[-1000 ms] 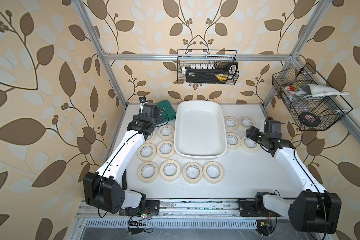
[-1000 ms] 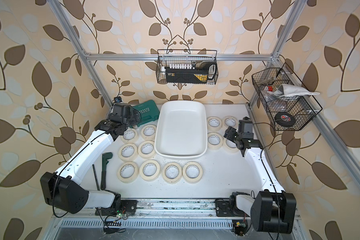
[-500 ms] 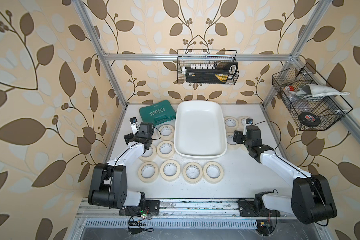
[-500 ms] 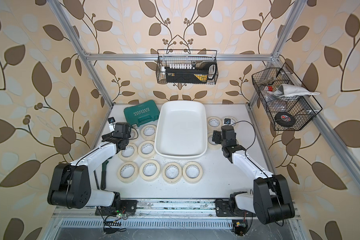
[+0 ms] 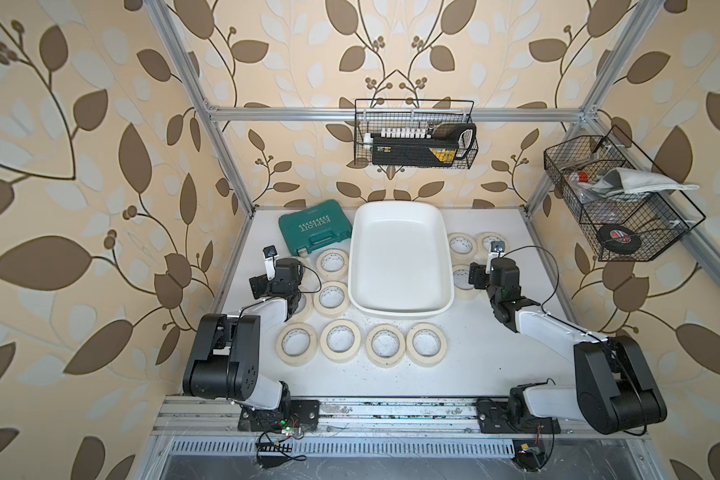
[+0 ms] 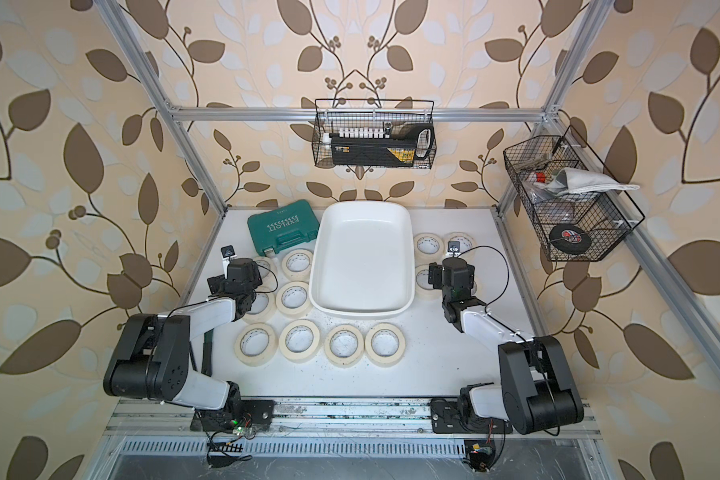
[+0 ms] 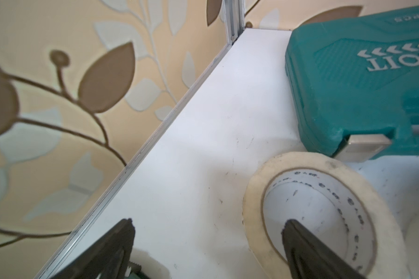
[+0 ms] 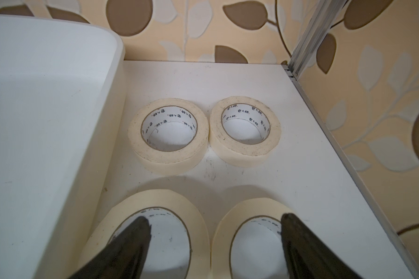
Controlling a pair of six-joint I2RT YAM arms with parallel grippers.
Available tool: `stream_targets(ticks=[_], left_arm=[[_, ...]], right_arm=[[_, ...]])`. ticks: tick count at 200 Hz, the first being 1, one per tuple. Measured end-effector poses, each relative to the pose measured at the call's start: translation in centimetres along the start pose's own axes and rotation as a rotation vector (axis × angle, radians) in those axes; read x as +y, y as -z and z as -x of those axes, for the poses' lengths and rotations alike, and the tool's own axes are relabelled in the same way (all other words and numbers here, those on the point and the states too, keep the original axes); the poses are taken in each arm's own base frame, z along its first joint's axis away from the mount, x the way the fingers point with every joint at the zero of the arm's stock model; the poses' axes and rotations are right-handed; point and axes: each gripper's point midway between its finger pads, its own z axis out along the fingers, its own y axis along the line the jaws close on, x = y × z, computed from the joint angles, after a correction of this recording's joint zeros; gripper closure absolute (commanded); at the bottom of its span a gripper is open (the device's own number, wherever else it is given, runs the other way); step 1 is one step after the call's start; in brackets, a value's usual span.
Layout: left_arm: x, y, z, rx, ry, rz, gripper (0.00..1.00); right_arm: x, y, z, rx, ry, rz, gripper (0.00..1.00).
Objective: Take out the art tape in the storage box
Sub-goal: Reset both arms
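Now the tape rolls (image 5: 341, 340) are lying flat on the table (image 5: 474, 365) around the white box (image 5: 400, 313), while the left gripper (image 7: 208, 222) and right gripper (image 8: 215, 217) are both gaping wide, holding nothing.

The teal tool case (image 5: 314, 226), just left of the storage box (image 5: 400, 306), bears the white word EXPLOIT under a row of chevrons, upside down in both top views. Small characters ring the art tape (image 8: 169, 115) cores, too fine to read.
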Motion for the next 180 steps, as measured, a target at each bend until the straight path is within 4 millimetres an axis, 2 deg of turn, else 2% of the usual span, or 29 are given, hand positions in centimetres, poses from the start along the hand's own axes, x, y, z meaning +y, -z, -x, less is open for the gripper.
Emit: stream_targets(ticks=[29,60,95,126,131,135,168,180], left_arm=[[0.2,0.0,-2.8,0.014,-0.017,-0.038,0.01],[-0.1,0.2,-2.4,-0.033,0.014,-0.073,0.01],[-0.8,0.6,-2.5,-0.058,0.009,-0.134,0.01],[-1.4,0.7,-2.1,-0.069,0.012,-0.165,0.01],[-1.4,0.6,-2.1,-0.068,0.011,-0.172,0.01],[-1.5,0.6,-2.1,-0.067,0.009,-0.178,0.01],[-2.5,0.8,-1.9,-0.076,-0.015,-0.243,0.01],[-2.8,0.9,-1.8,-0.084,-0.021,-0.258,0.06]], right_arm=[[0.1,-0.7,-1.9,-0.006,0.038,-0.001,0.15],[0.3,-1.2,-4.8,0.008,0.064,0.036,0.14],[-1.7,-1.9,-3.9,-0.051,-0.014,0.048,0.11],[-0.8,-1.8,-3.4,-0.079,-0.024,0.097,0.09],[-0.8,-1.8,-3.2,-0.085,-0.025,0.100,0.02],[-0.7,-1.8,-3.1,-0.088,-0.026,0.104,0.01],[-0.5,-1.7,-2.8,-0.100,-0.032,0.118,0.01],[-0.5,-1.7,-2.8,-0.101,-0.032,0.120,0.01]])
